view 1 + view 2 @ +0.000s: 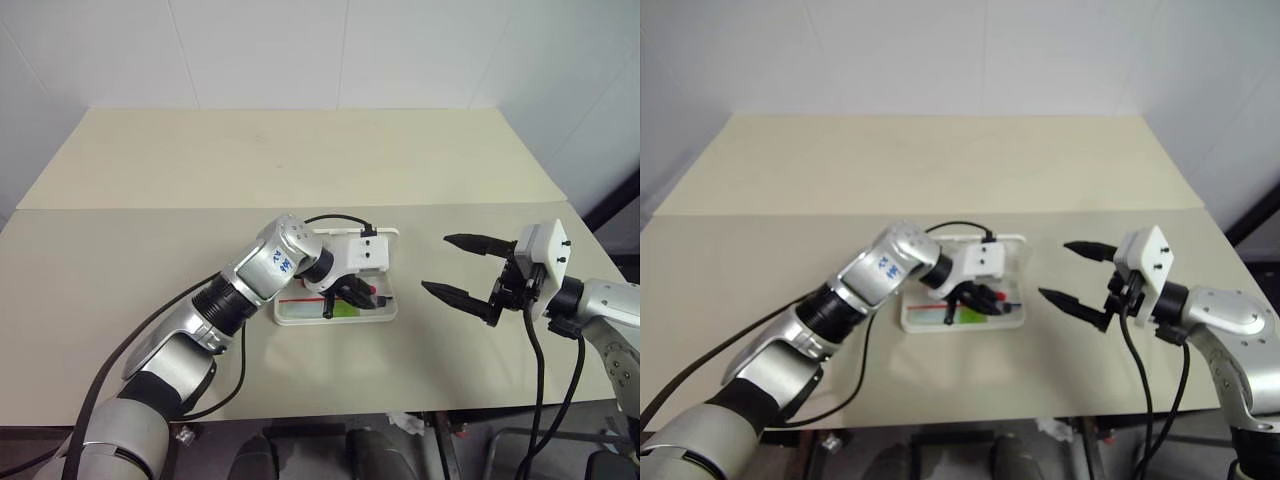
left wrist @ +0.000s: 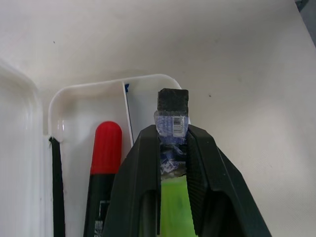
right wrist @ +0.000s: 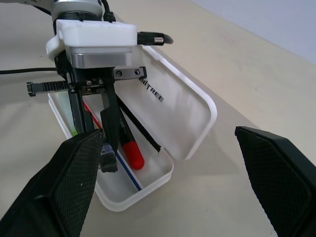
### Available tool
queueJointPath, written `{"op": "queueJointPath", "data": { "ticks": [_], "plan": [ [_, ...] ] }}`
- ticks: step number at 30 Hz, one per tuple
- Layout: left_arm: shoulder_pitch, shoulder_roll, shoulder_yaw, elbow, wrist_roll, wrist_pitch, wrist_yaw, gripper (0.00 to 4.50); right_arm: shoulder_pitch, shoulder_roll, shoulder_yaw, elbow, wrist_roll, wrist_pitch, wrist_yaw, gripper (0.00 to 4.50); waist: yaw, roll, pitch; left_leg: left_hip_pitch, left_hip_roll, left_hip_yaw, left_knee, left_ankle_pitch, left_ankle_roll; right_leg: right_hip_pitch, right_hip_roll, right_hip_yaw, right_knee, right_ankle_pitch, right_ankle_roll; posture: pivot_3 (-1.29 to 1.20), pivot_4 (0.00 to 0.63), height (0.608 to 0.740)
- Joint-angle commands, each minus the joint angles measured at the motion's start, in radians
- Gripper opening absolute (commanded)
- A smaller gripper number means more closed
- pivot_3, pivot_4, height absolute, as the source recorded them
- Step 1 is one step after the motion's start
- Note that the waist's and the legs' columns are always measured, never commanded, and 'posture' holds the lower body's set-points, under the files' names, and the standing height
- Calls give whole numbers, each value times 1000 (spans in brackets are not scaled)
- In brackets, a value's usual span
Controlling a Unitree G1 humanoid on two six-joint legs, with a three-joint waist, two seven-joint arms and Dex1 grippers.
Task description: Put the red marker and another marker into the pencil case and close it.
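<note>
1. The pencil case (image 3: 182, 111) is the landmark: a smooth white hard-plastic clamshell with rounded corners, lying open on the matte beige table (image 1: 300, 160), its lid tilted back and showing small dark lettering.
2. The red marker (image 3: 131, 148) lies inside the case's tray, a slim black barrel with a glossy rounded red end, beside a thin blue stripe on the tray floor.
3. The left gripper (image 2: 173, 148) reaches down into the case's tray, its two smooth black fingers clamped together on another marker (image 2: 173, 116), a short body in a blue printed wrapper with a square dark tip, a separate bright green thing lying beneath.
4. The right gripper (image 1: 465, 268) hovers to the right of the case, well apart from it, its textured black fingers spread wide and holding nothing.
</note>
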Motion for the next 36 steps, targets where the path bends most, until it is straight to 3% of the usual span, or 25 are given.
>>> {"op": "queueJointPath", "data": {
  "ticks": [1,9,21,29,36],
  "plan": [
    [-22,-21,14,32,25,-38,19,355,5,3,-51,-53,27,-3,-20,4500,0,0,0,0,0,0,0,0,0,0,0,0,0,0,0,0,150,740],
    [-39,-67,40,99,28,-57,19,355,15,5,-48,-68,37,1,-41,4500,0,0,0,0,0,0,0,0,0,0,0,0,-1,0,0,0,150,740],
    [-5,-68,58,15,-5,-9,-1,4363,-6,20,-17,-53,34,-5,-44,4500,0,0,0,0,0,0,0,0,0,0,0,0,-1,0,0,0,150,740],
    [41,11,171,-122,-59,17,7,4438,-38,28,8,-24,25,-9,-24,4500,-3,0,0,0,0,0,-1,0,0,0,0,1,0,0,0,0,150,740],
    [107,113,390,-272,-169,102,65,4438,-79,25,28,21,22,-17,27,4500,-1,0,0,0,0,0,1,0,0,0,0,1,1,1,1,0,150,740]
  ]
}}
